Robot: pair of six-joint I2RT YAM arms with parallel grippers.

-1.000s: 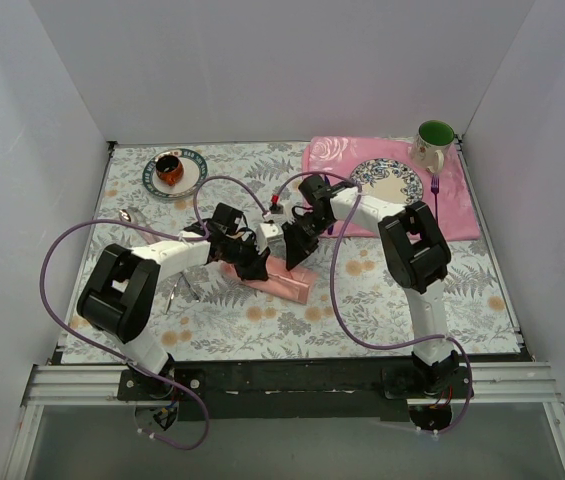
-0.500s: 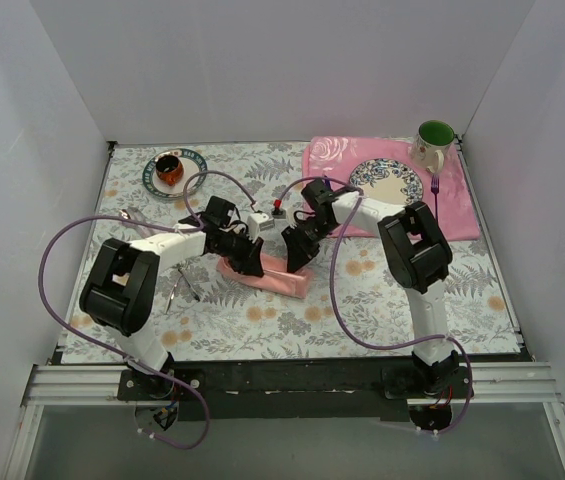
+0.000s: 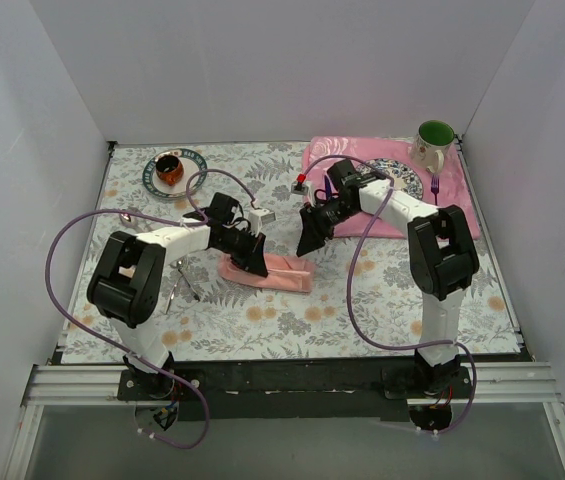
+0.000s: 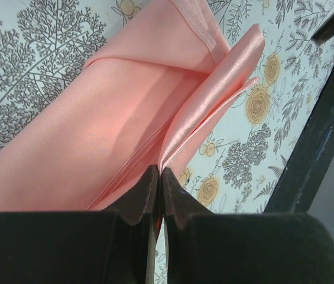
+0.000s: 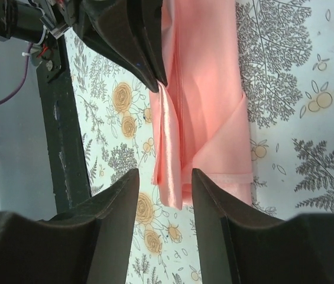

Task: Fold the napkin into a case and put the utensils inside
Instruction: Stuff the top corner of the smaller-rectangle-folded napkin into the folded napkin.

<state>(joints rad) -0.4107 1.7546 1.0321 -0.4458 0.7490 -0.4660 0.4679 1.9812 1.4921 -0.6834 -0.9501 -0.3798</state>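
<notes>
The salmon-pink napkin lies folded into a narrow oblong on the floral tablecloth, and it also shows in the left wrist view and the right wrist view. My left gripper is shut on a fold along the napkin's long edge near its middle. My right gripper is open and empty, raised just off the napkin's right end. Silver utensils lie on the cloth left of the napkin. A small silver piece lies further left.
A rose-patterned pink placemat at the back right holds a floral plate, a purple fork and a green-lined mug. A small plate with a brown cup stands at the back left. White walls enclose the table.
My right gripper has let go of the napkin and risen up off it. My left gripper stays shut on the fold, and the napkin now lies flatter.
</notes>
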